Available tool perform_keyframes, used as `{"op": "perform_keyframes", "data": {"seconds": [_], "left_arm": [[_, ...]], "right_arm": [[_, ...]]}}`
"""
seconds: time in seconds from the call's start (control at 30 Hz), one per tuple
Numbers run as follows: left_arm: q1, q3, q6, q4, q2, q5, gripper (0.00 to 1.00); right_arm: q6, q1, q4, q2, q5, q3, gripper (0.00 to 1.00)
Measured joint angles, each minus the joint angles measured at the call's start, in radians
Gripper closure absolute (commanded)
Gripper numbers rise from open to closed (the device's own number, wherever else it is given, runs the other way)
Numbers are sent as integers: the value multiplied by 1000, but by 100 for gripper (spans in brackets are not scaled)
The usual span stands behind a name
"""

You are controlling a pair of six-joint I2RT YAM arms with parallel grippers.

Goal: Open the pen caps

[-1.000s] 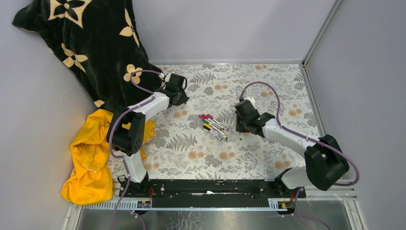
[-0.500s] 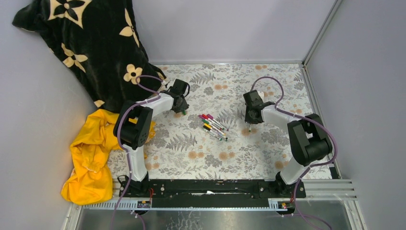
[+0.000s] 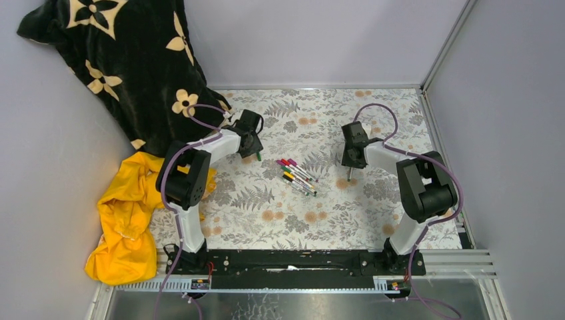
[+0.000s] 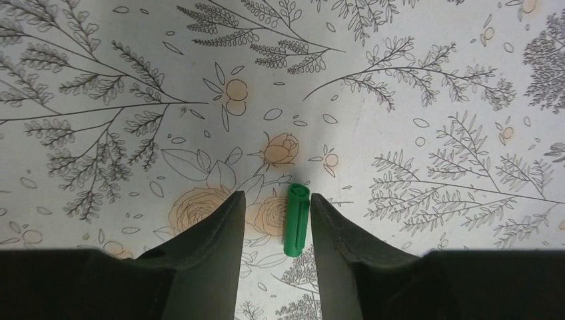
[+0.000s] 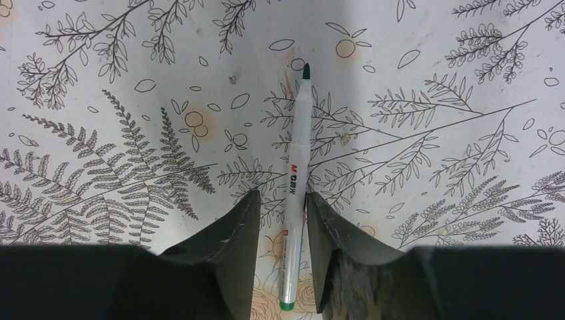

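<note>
Left wrist view, low middle: left gripper (image 4: 276, 202) spread, green cap (image 4: 296, 221) lying loose inside. Right gripper (image 5: 282, 197) spread around the bare pen (image 5: 298, 147). One pen looks done; next, probably grab one of the capped pens (image 3: 297, 177) mid-frame.

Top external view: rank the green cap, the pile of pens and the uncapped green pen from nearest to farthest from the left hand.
1. green cap: at the left hand, between its fingers.
2. pile of pens: mid-table, to its right.
3. uncapped green pen: farthest, across at the right hand.
</note>
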Motion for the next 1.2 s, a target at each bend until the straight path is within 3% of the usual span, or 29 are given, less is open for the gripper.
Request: {"op": "perform_keyframes", "data": {"seconds": [0.27,0.63,0.9,1.2], "left_arm": [[0,0,-6,-14,-93,-1,52],[0,-6,-23,-14,-217,12,47],[0,-103,-54,-11,-343,84,40],[1,-311,-114,19,-560,212,25]], "right_arm": [[-14,-1,-11,-12,2,11,55],[-133,30,-87,-174,-53,105,50],[-239,214,-126,-99,-156,186,49],[-293,292,-161,26,-214,236,50]]}}
